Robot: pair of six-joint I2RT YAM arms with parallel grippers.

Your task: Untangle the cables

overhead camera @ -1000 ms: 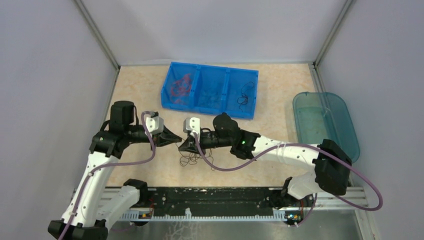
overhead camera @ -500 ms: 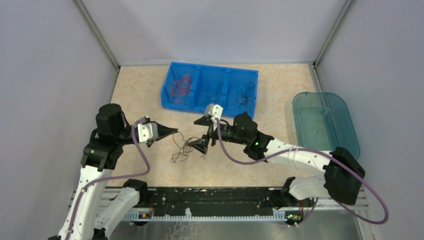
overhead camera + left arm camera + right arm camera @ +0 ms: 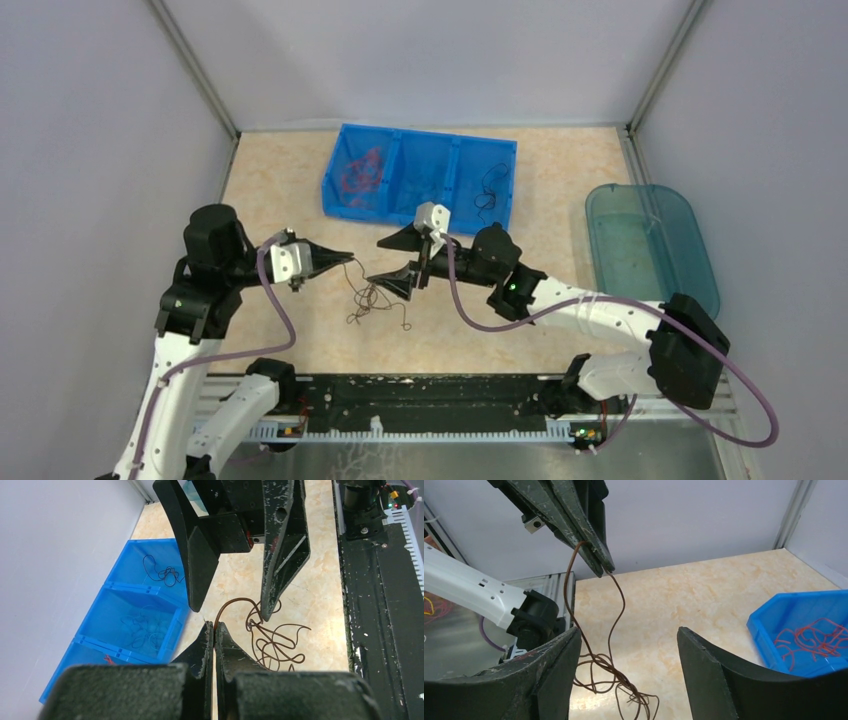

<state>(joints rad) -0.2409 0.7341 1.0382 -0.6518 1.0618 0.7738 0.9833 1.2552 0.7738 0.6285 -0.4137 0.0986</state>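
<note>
Against a second ago, we see the two arms pulled apart. They were nose to nose over the brown cable clump (image 3: 372, 300); now the left arm sits back toward its own side, and the right fingers (image 3: 551, 672) are spread wide and lifted off the clump. We read this as a pull-and-release step: one strand is drawn out of the knot, but the clump is not loose yet, so the untangling is only partway. The left fingers (image 3: 202, 647) are clenched tight, pinching a brown strand (image 3: 569, 595) partway along. The strand runs from their tips down into the clump, which hangs in the air above the worktop (image 3: 270, 190) between the two arms. The right fingers hold nothing. A loop of strand passes right by the tip of one of them, and we cannot tell if it touches. The blue bin (image 3: 440, 135) behind has red cables (image 3: 360, 170) in its left compartment and a black cable (image 3: 490, 190) in its right one. The brown clump is outside the bin.
</note>
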